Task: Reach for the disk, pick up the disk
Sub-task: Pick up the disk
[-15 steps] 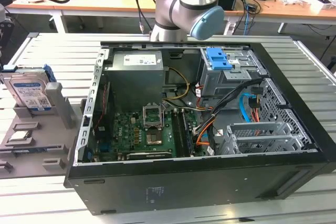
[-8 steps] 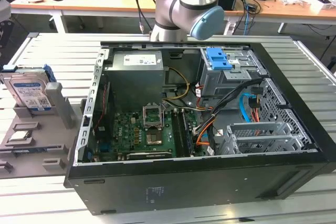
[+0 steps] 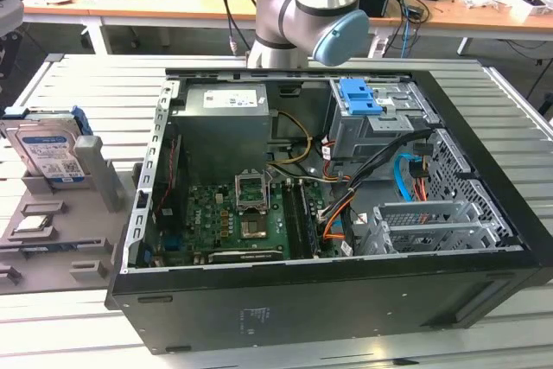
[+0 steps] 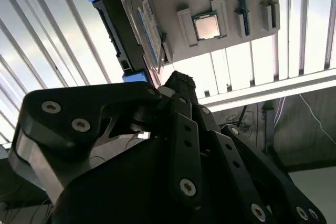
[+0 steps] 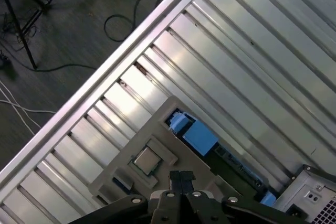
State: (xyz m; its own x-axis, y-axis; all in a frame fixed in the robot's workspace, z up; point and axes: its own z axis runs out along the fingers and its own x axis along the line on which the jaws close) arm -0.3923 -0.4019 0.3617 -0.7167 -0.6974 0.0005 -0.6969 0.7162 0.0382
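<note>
Gripper: the gripper (image 5: 181,178) is hanging over the grey holder (image 5: 152,129), with its fingers drawn together and nothing between them. It is touching nothing.

Disk: the disk (image 3: 47,146) is standing on edge in a slot of that holder, at the exterior view's left. It is sitting outside the computer case (image 3: 346,239) and apart from the fingertips in both wrist views.

Neighbour: a processor chip (image 4: 207,26) is lying flat in a recess of the same holder, near the disk.

Risk, fingers: by my judgement, fingers coming down while pressed together would be striking the disk's upper edge instead of straddling it.

Risk, tilt: an off-centre push could be tipping the upright disk in its slot or jamming a blue rail against the holder wall.

Risk, slip: smooth metal faces are probably offering little hold, so a shallow pinch may be letting the disk slide.

Surface: a slatted metal table (image 3: 86,84) is carrying the holder and the case, and its ribs are glaring under the light.

Room: desks (image 3: 173,6) crowded with cables and boxes are running behind the arm (image 3: 311,15), and loose cables are lying on the floor (image 5: 63,40).
</note>
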